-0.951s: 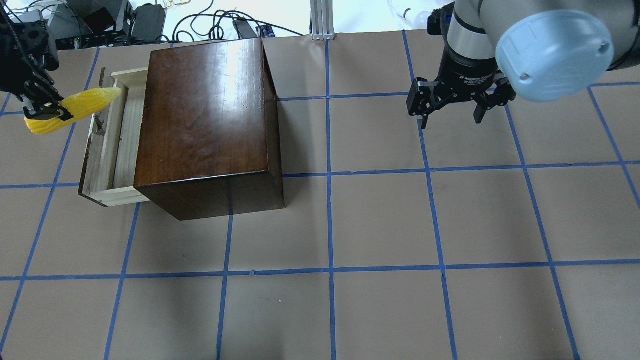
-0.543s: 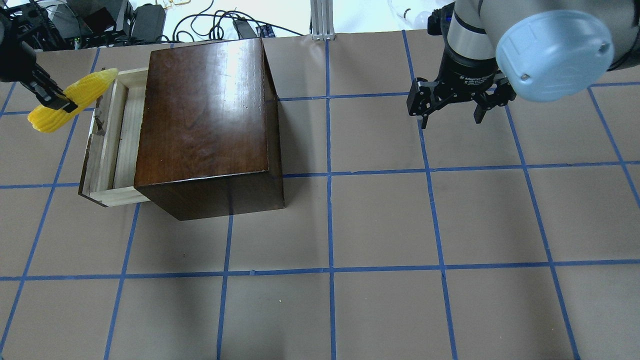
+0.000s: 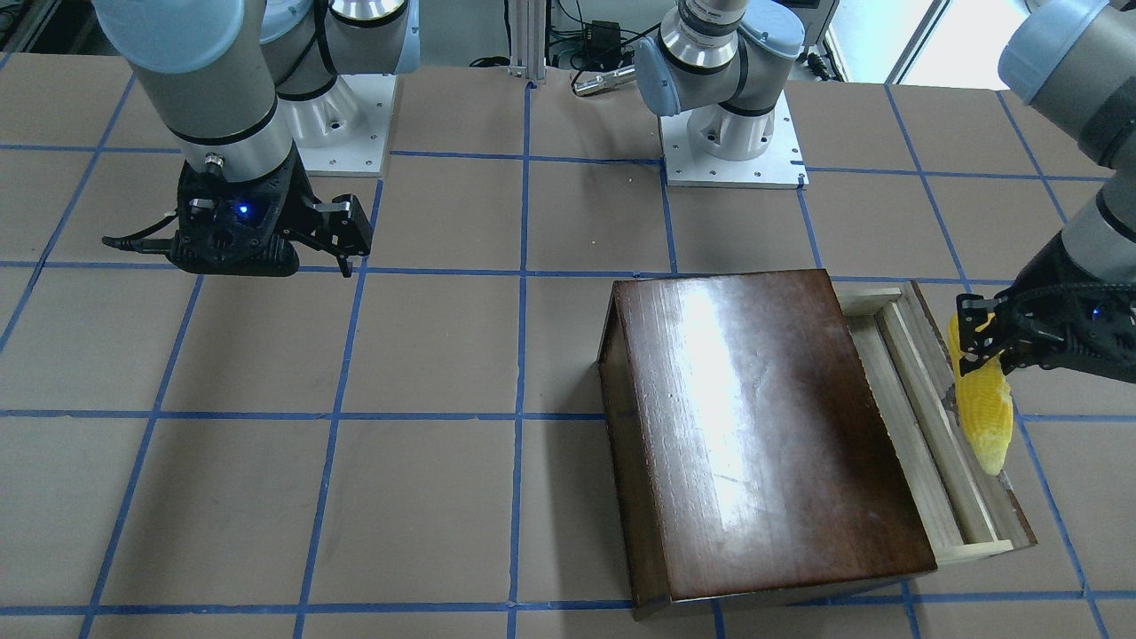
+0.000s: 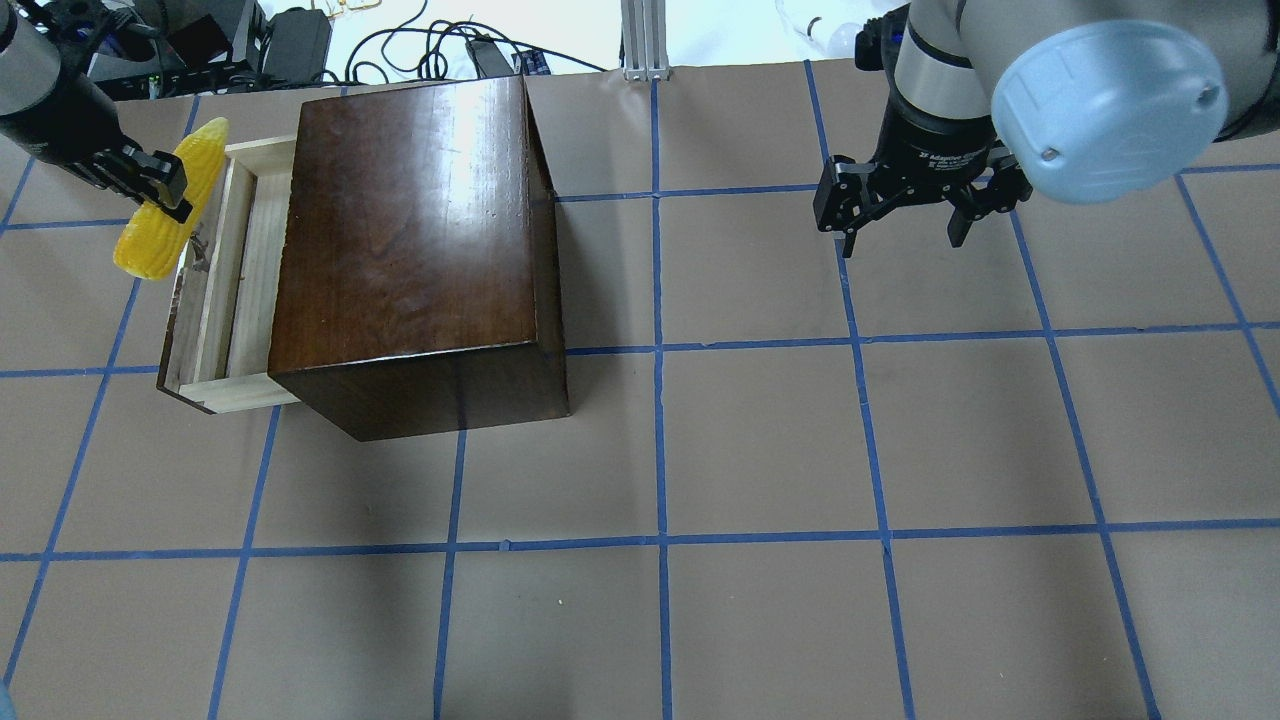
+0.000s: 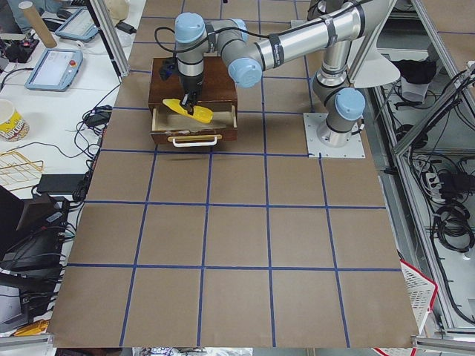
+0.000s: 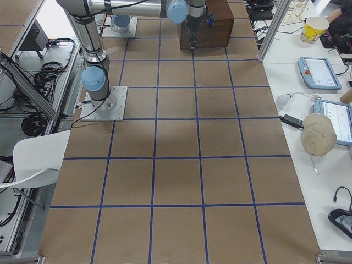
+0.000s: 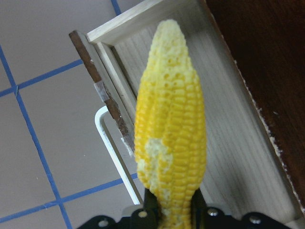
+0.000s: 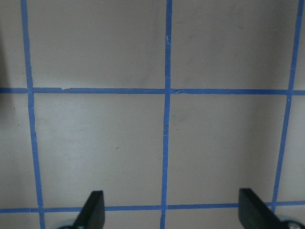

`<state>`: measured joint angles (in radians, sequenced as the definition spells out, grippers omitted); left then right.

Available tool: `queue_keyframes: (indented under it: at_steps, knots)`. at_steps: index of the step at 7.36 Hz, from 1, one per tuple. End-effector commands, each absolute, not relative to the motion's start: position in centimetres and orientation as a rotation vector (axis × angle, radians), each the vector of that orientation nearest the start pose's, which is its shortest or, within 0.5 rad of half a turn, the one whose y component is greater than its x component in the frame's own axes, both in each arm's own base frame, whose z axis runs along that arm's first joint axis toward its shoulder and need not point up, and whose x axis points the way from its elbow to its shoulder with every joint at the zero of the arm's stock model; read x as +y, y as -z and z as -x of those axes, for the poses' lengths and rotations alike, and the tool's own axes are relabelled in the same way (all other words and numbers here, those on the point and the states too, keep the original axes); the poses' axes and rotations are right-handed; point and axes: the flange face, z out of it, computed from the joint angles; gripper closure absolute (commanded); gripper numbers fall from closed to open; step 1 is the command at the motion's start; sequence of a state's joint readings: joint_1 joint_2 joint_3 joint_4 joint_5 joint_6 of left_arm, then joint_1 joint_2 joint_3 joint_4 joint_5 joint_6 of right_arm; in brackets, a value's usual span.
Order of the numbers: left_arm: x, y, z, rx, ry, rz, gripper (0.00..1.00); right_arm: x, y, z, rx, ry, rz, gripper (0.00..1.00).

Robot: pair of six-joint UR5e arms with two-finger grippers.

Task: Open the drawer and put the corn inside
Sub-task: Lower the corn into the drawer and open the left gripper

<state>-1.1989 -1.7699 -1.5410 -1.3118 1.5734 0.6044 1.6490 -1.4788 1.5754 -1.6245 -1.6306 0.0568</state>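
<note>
The drawer (image 4: 222,290) of pale wood stands pulled out from the glossy dark-brown box (image 4: 410,240); it also shows in the front view (image 3: 923,417) and the left wrist view (image 7: 238,143). My left gripper (image 4: 160,190) is shut on the yellow corn (image 4: 168,200) and holds it in the air over the drawer's dark front panel, roughly along the drawer's length. The corn also shows in the front view (image 3: 981,404) and the left wrist view (image 7: 169,143). My right gripper (image 4: 900,225) is open and empty, far to the right over bare table.
A white handle (image 7: 114,152) sits on the drawer's chipped front panel (image 7: 102,93). The brown paper table (image 4: 760,450) carries a blue tape grid. Cables and gear lie beyond the table's far edge (image 4: 300,40).
My left gripper has swung the corn from lying across the drawer's front to lying almost along it, and has moved it closer over the drawer. The right arm has not moved.
</note>
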Motion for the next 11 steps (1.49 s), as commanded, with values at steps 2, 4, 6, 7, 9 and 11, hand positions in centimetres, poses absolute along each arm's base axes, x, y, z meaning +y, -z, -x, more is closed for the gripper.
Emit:
queue_keyframes:
  at_steps: [2,4,6,7,9,11]
  knots:
    - [-59.0,-41.0,-6.4,3.117,0.081,-0.01,1.0,-51.3,-44.4,-16.8,3.203,-0.062,0.036,0.0]
    - [-59.2,-40.3,-6.5,3.121,0.063,0.017,0.8,-51.3,-44.4,-16.8,3.203,-0.062,0.036,0.0]
    - [-59.1,-40.2,-6.7,3.122,0.058,0.036,0.0,-51.3,-44.4,-16.8,3.203,-0.062,0.036,0.0]
    - [-59.0,-40.1,-6.8,3.125,0.042,0.041,0.0,-51.3,-44.4,-16.8,3.203,-0.062,0.036,0.0]
    - [-58.8,-41.0,-7.0,3.121,0.058,0.048,0.0,-51.3,-44.4,-16.8,3.203,-0.062,0.036,0.0]
    - [-58.0,-43.4,-6.3,3.118,0.081,0.036,0.0,-51.3,-44.4,-16.8,3.203,-0.062,0.036,0.0]
